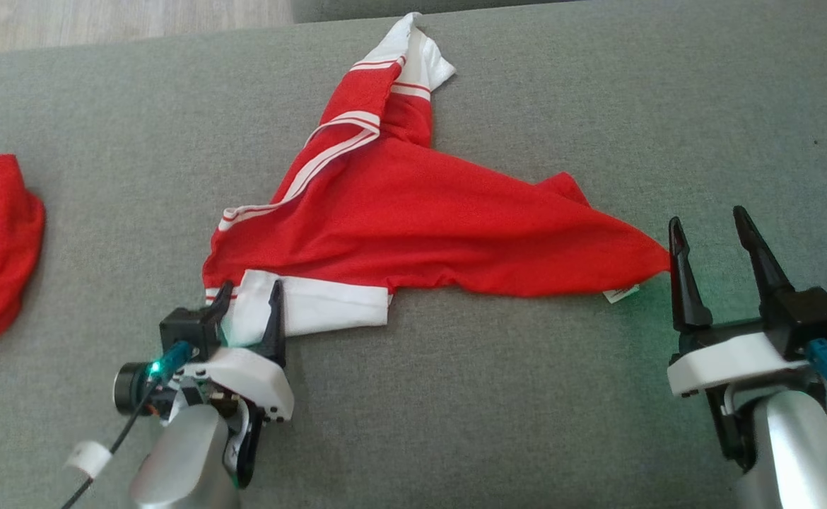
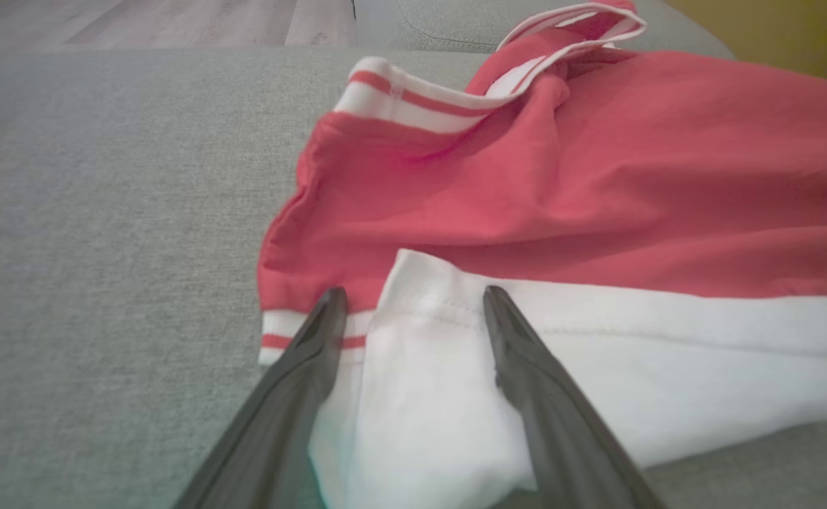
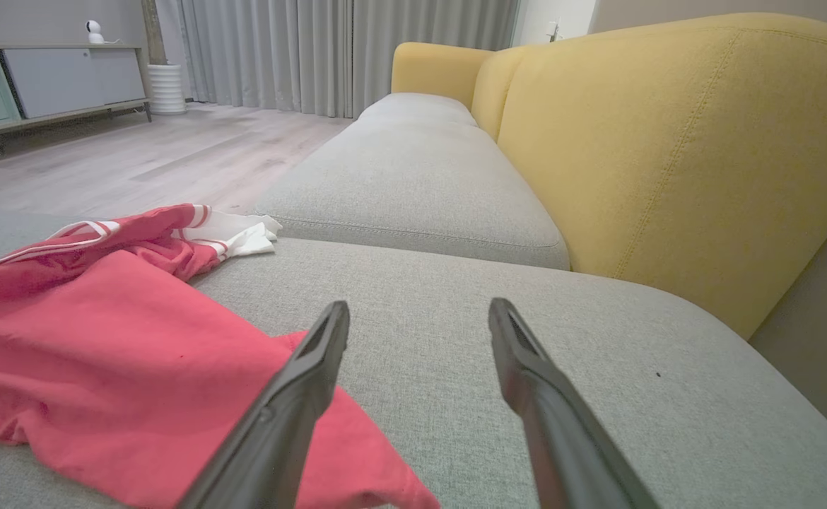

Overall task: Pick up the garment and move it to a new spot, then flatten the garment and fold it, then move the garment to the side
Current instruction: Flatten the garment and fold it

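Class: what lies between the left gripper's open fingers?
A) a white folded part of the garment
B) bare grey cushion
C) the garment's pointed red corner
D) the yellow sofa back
A: the open dark fingers of the left gripper flank the white fold of the crumpled red-and-white fabric garment.

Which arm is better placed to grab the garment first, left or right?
Left, probably. The left gripper, jaws open, straddles the white panel of the garment. The right gripper stands open beside the red corner, mostly over bare cushion.
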